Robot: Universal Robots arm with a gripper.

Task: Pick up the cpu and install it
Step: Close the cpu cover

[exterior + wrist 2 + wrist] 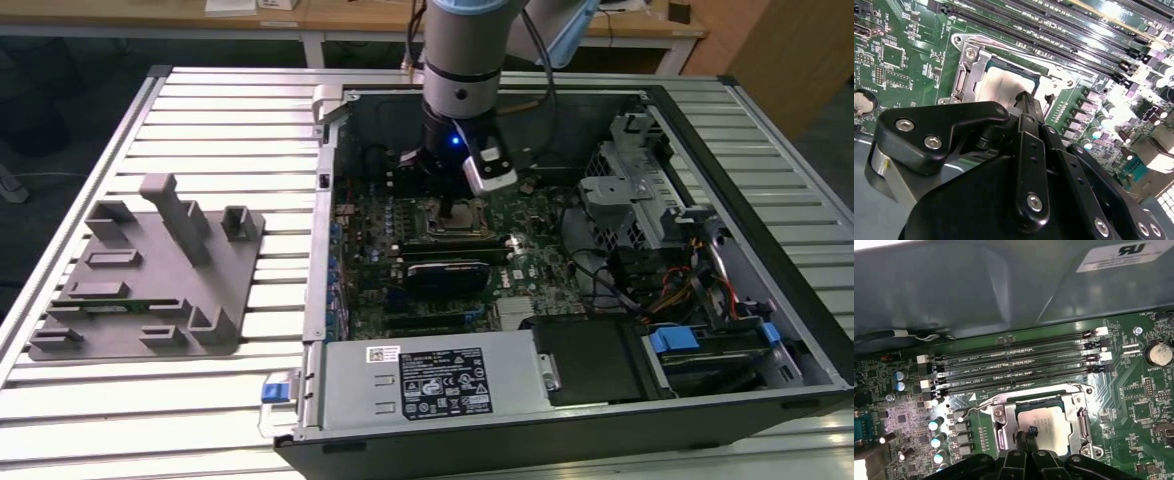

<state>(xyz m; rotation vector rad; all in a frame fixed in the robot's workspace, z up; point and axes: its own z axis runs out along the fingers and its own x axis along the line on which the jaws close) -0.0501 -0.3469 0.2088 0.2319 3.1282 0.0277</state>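
**CPU in socket, fingers closed above it**

Exterior view's left: the grey tray point(147, 290) with upright posts sits on the slatted table point(227, 100), well apart from the arm. I cannot tell what its recesses hold.

Centre: the open computer case point(747, 130) holds the motherboard point(367, 270) and the power supply point(427, 385). In the first wrist view the cpu point(1046, 420) lies flat inside the socket frame point(999, 422), near the memory slots point(1014, 365). The gripper point(1026, 432) hangs over the chip, fingers pinched together with nothing between them. Touching or just clear, I cannot tell.

My judgement: seating step. Keep the chip level and square in the frame, with light pressure and no sliding.

Exterior view's right: the drive cage point(641, 180).
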